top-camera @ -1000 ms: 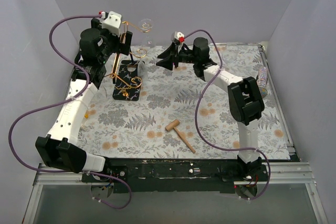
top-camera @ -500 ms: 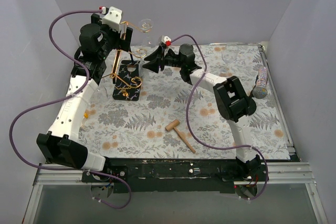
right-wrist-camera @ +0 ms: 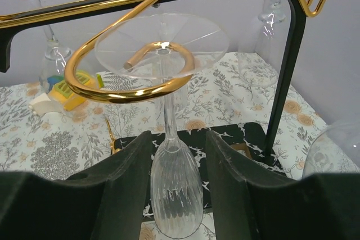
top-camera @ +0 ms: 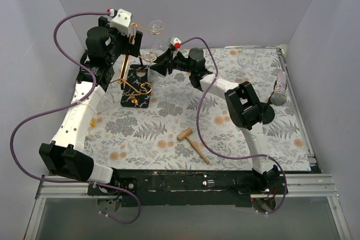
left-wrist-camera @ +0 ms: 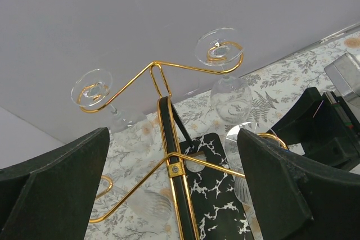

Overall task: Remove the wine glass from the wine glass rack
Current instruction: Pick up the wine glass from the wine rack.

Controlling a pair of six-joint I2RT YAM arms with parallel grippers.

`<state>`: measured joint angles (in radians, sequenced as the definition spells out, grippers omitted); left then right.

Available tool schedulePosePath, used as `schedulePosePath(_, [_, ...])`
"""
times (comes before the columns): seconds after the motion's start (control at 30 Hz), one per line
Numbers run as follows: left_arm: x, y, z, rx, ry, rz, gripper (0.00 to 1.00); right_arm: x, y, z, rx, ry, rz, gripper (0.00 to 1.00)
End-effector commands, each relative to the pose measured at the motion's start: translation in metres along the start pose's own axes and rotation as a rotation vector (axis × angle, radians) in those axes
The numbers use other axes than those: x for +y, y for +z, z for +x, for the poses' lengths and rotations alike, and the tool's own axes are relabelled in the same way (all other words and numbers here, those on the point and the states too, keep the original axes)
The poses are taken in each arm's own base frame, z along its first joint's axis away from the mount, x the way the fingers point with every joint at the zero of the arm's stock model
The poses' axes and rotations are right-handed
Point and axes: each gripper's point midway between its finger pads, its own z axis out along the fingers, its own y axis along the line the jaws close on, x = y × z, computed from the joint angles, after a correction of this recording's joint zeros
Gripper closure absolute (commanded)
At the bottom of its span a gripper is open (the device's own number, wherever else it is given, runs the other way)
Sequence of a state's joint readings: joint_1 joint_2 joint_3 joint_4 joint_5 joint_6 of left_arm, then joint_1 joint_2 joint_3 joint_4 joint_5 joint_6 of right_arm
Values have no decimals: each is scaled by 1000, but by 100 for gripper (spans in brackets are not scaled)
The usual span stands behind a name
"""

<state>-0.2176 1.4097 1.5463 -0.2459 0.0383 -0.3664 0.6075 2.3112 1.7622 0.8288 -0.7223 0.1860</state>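
The wine glass rack (top-camera: 136,85) stands at the back left, gold wire arms on a black post and marbled black base. A ribbed wine glass (right-wrist-camera: 174,189) hangs upside down, its foot resting in a gold scroll hook (right-wrist-camera: 129,82). My right gripper (right-wrist-camera: 179,134) is open, one finger on each side of the bowl, with a thin gap on the right. In the top view it (top-camera: 157,67) sits just right of the rack. My left gripper (left-wrist-camera: 172,133) is wide open above the rack's post, holding nothing. Two other glasses (left-wrist-camera: 220,49) (left-wrist-camera: 91,87) hang from the upper arms.
A wooden mallet (top-camera: 193,144) lies on the floral mat near the front. A glittery can (top-camera: 279,84) lies at the right edge. Small yellow and blue pieces (right-wrist-camera: 67,91) lie beyond the rack. Walls close in on the left, back and right.
My right arm has swung left across the mat until its fingers flank the hanging glass. The left arm has barely moved and stays wide open.
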Motion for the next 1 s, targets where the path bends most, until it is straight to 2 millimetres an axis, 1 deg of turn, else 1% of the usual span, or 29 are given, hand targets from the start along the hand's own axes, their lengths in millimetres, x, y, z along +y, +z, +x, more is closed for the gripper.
schedulePosePath(0.0, [6, -16, -11, -27, 4, -14, 2, -1, 12, -26, -67, -52, 4, 51])
schedulePosePath(0.1, [5, -17, -11, -29, 4, -11, 2, 1, 14, -28, -71, -50, -4, 54])
schedulePosePath(0.23, [4, -19, -8, -24, 2, -11, 2, 4, 17, -24, -64, -39, -10, 56])
schedulePosePath(0.37, [3, -19, -5, -17, 0, -8, 2, 3, 17, -22, -59, -35, -8, 58])
schedulePosePath(0.43, [4, -20, -7, -21, 0, -10, 2, 2, 17, -20, -53, -29, -2, 60])
schedulePosePath(0.63, [2, -19, -7, -22, -1, -4, 2, 4, 17, -25, -59, -43, -11, 71])
schedulePosePath(0.7, [2, -18, -6, -21, -1, -1, 2, 6, 16, -29, -62, -49, -19, 81])
schedulePosePath(0.73, [2, -18, -6, -21, -1, -1, 2, 6, 15, -28, -60, -48, -22, 88])
schedulePosePath(0.77, [1, -18, -6, -21, -1, 1, 2, 6, 14, -32, -64, -54, -24, 93])
schedulePosePath(0.83, [1, -17, -6, -20, -1, 1, 2, 6, 12, -37, -69, -59, -24, 99])
schedulePosePath(0.97, [4, -18, -8, -24, 2, -8, 2, 1, 9, -47, -83, -75, -15, 99])
